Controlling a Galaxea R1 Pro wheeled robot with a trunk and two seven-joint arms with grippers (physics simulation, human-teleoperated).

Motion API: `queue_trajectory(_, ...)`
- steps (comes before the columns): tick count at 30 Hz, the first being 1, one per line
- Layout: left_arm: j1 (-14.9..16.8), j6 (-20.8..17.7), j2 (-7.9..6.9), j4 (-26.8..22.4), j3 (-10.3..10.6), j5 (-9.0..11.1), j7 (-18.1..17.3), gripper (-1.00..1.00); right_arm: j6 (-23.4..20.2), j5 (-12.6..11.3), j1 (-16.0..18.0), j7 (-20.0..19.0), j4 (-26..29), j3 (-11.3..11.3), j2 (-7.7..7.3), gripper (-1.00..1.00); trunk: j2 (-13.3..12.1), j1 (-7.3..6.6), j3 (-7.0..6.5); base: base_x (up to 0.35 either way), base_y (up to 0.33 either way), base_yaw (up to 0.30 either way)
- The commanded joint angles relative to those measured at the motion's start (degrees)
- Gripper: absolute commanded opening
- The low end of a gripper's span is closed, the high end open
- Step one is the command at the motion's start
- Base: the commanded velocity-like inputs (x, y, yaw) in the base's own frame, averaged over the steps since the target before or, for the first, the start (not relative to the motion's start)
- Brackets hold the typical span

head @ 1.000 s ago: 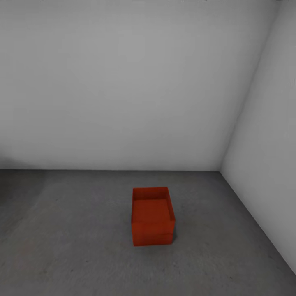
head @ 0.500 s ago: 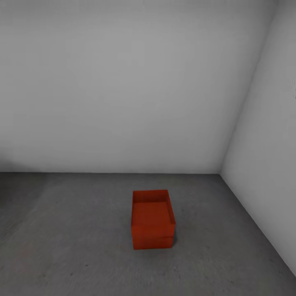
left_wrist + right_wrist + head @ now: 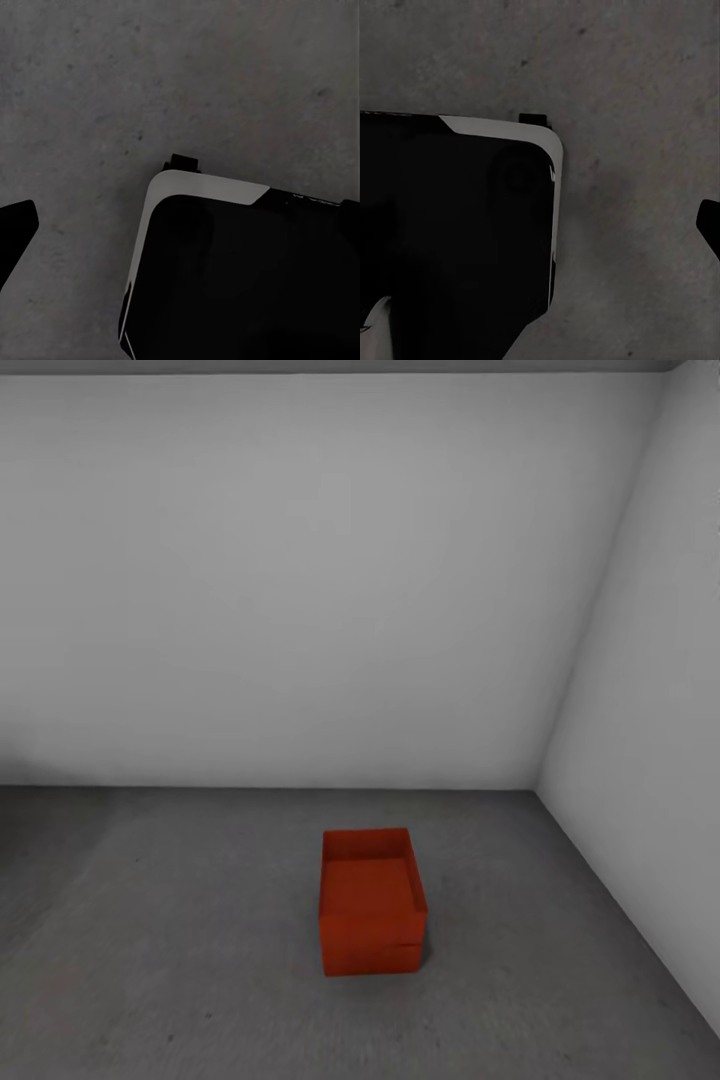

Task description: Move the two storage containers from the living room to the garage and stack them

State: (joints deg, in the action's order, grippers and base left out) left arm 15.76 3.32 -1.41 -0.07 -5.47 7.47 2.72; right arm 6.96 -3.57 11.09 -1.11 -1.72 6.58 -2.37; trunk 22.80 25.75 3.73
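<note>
Two red-orange storage containers stand stacked on the dark concrete floor (image 3: 180, 940) of the garage, near its far right corner. The upper container (image 3: 368, 885) sits squarely on the lower container (image 3: 370, 958), open side up and empty. Both arms hang low over the floor, away from the stack. My left gripper (image 3: 183, 225) shows a black fingertip (image 3: 15, 225) at the picture's edge, open with nothing in it. My right gripper (image 3: 540, 225) likewise shows a fingertip (image 3: 709, 225) at the edge, open and empty.
A plain white-grey back wall (image 3: 300, 580) and a right side wall (image 3: 650, 760) meet behind the stack. My black, white-edged base (image 3: 240, 277) is under the left wrist, and the base (image 3: 457, 225) also lies under the right one.
The whole picture has slid down a little, so the camera has tilted up; a strip of ceiling now shows. The stacked containers have not moved.
</note>
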Motion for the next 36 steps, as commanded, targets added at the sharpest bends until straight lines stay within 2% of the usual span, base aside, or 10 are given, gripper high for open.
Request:
queue_trajectory(1, 0.1, 0.2, 0.01, 0.1, -0.4, 0.2, 0.0, 1.00, 0.4, -0.4, 0.1, -0.1, -0.2, 0.4, 0.00, 1.00, 0.1, 0.04, 0.03, 0.000, 0.000, 0.000)
queue_trajectory(36, 0.1, 0.4, 0.14, -0.2, -0.2, -0.4, 0.1, 1.00, 0.6, -0.6, 0.1, 0.0, -0.2, 0.3, -0.23, 1.00, 0.1, 0.04, -3.18, 0.000, 0.000, 0.000)
